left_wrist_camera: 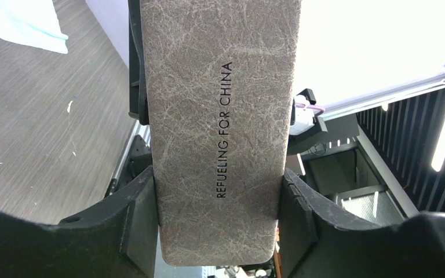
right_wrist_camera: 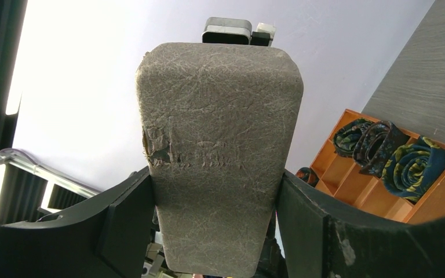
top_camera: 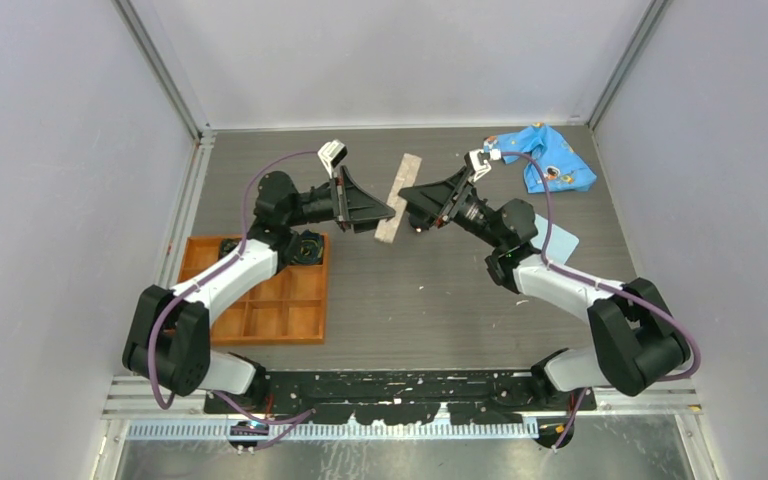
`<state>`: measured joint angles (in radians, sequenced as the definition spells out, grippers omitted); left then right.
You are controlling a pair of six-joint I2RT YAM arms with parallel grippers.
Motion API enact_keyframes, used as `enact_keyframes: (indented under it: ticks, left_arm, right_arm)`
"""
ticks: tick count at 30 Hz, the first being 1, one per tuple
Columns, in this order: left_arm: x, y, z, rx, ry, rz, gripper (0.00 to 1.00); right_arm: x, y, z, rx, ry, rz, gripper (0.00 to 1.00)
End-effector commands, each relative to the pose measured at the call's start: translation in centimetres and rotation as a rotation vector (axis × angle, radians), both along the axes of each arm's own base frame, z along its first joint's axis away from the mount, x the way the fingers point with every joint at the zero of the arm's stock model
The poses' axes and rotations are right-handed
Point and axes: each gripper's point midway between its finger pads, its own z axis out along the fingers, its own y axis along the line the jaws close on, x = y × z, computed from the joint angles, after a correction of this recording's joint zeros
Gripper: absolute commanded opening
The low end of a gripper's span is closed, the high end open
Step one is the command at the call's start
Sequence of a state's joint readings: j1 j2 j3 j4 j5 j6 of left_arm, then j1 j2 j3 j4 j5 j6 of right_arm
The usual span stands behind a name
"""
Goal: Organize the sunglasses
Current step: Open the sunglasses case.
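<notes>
The sunglasses are not in view. A closed grey-tan oblong case (top_camera: 397, 197) is held above the table between both grippers, tilted with one end to the far right. My left gripper (top_camera: 385, 213) is shut on its near end; in the left wrist view the case (left_wrist_camera: 217, 116), printed "REFUELING FOR CHINA", is clamped between the fingers of the gripper (left_wrist_camera: 217, 214). My right gripper (top_camera: 412, 196) is shut on the case from the other side; in the right wrist view the case (right_wrist_camera: 220, 145) fills the gap of the gripper (right_wrist_camera: 217, 226).
An orange compartment tray (top_camera: 290, 320) lies at the left, with dark coiled bundles (right_wrist_camera: 405, 162) in some compartments. A blue patterned cloth (top_camera: 550, 160) lies at the far right. A pale blue cloth (top_camera: 557, 240) lies under the right arm. Grey walls enclose three sides.
</notes>
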<state>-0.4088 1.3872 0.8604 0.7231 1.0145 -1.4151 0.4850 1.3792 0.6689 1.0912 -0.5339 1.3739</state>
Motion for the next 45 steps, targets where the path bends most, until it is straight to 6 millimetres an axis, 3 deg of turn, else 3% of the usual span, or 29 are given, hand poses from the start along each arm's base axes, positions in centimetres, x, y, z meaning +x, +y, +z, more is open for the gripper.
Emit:
enact_keyframes:
  ticks: [1, 5, 11, 16, 20, 26, 35, 39, 45]
  left_arm:
    - [-0.6, 0.5, 2.3, -0.054, -0.081, -0.008, 0.31]
    - [-0.8, 0.8, 2.9, -0.066, -0.089, -0.017, 0.01]
    - [-1.6, 2.4, 5.4, -0.152, -0.114, -0.017, 0.0]
    - [-2.5, 3.8, 7.4, -0.242, -0.137, -0.024, 0.0]
    - [-2.8, 5.1, 9.2, -0.319, -0.141, -0.014, 0.0]
    - [-3.1, 5.5, 10.0, -0.323, -0.16, -0.002, 0.0]
    - [-2.1, 7.2, 10.8, -0.332, -0.165, 0.074, 0.0]
    - [-1.3, 8.3, 10.6, -0.328, -0.155, 0.115, 0.0]
    - [-0.4, 9.4, 10.7, -0.326, -0.154, 0.154, 0.0]
  right_arm:
    - [-0.5, 0.1, -0.2, -0.011, -0.052, 0.019, 0.01]
    - [-1.8, 0.4, -0.4, -0.001, -0.097, 0.105, 0.0]
    - [-3.0, 0.3, -1.2, 0.008, -0.132, 0.23, 0.0]
    - [-3.5, 0.6, -0.6, -0.008, -0.173, 0.275, 0.01]
    - [-2.8, 0.8, -1.3, -0.015, -0.15, 0.28, 0.01]
    - [-1.8, 1.2, -2.4, -0.021, -0.112, 0.276, 0.02]
    - [-1.0, 1.4, -4.2, -0.037, -0.065, 0.276, 0.15]
    - [-0.8, 1.4, -5.0, -0.046, -0.044, 0.276, 0.32]
    - [-0.6, 1.1, -5.8, -0.055, -0.026, 0.267, 0.49]
